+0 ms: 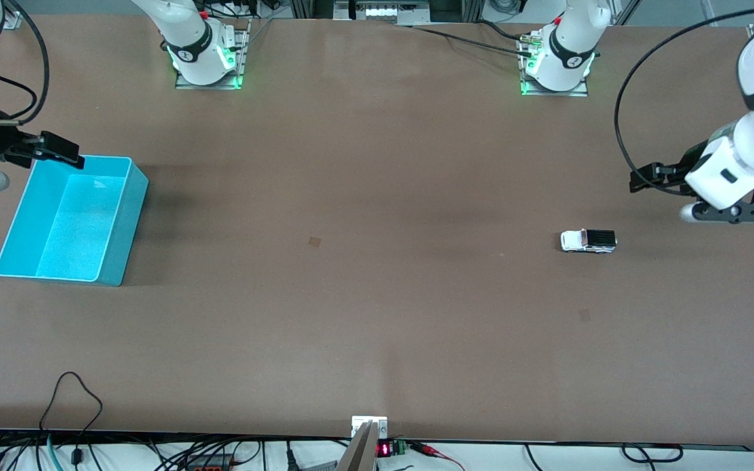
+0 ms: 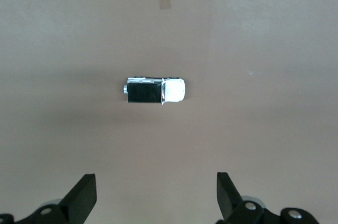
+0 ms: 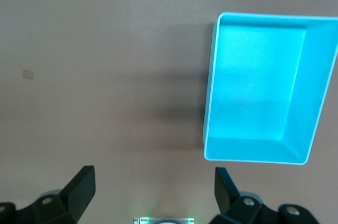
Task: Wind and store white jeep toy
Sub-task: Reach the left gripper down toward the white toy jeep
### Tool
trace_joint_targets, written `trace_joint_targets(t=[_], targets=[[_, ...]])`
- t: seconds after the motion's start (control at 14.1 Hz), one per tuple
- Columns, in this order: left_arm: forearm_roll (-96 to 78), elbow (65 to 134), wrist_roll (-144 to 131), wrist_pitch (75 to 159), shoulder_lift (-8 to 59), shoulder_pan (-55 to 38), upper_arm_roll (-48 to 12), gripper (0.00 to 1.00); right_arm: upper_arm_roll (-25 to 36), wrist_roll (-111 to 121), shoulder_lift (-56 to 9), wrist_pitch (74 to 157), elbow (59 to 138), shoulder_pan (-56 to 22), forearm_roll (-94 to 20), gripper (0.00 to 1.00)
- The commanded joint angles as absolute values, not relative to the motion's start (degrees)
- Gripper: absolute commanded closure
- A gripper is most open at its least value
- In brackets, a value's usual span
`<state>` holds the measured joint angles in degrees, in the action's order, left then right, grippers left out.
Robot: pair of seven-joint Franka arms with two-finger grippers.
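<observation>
Where the front view takes in the whole brown table (image 1: pixel 364 307), the white jeep toy (image 1: pixel 588 241) sits on its wheels toward the left arm's end, well apart from the turquoise bin (image 1: pixel 122 216) at the right arm's end. That view also shows the left gripper (image 1: pixel 642 178) up in the air over bare table near the jeep, and the right gripper (image 1: pixel 56 149) over the bin's corner nearest the bases, yet neither gripper's fingers can be read clearly there. The left wrist view fills that in: the left gripper (image 2: pixel 157 195) has its two dark fingers (image 2: pixel 84 195) spread wide apart with nothing between them, and the jeep (image 2: pixel 156 91) lies on bare table under the camera, untouched, its black rear section and white hood plainly seen. The right wrist view shows the right gripper (image 3: pixel 154 192) likewise spread wide and holding nothing, and it looks down into the bin (image 3: pixel 211 76), whose inside holds nothing.
</observation>
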<state>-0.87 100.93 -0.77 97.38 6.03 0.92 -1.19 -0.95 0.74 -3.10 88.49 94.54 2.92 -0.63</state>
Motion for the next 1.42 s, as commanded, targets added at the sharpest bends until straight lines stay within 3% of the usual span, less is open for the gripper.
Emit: trace_joint_targets(t=[0.0, 0.14, 0.42, 0.64, 1.35], targets=[[-1.58, 106.58, 0.44, 104.91, 6.51, 1.32, -1.32, 0.0, -1.76, 1.05, -4.13, 86.05, 94.31, 3.6, 0.17, 0.0], [-1.58, 111.07, 0.44, 112.11, 6.59, 1.32, -1.23, 0.0, -1.76, 0.97, -4.74, 85.52, 94.31, 3.69, 0.18, 0.0], [-0.97, 112.94, 3.49, 114.34, 6.68, 0.62, -1.23, 0.0, -1.58, 0.35, -5.71, 85.6, 94.39, 3.87, 0.26, 0.0], [1.05, 117.67, 20.6, 121.45, 7.21, 0.96, -1.32, 0.0, -1.58, 0.09, -7.64, 86.13, 94.31, 3.69, 0.26, 0.0], [0.79, 119.62, 59.3, 121.81, 10.98, 2.29, -1.32, 0.0, -1.67, 0.09, -9.23, 86.84, 94.39, 3.6, 2.98, 0.0]])
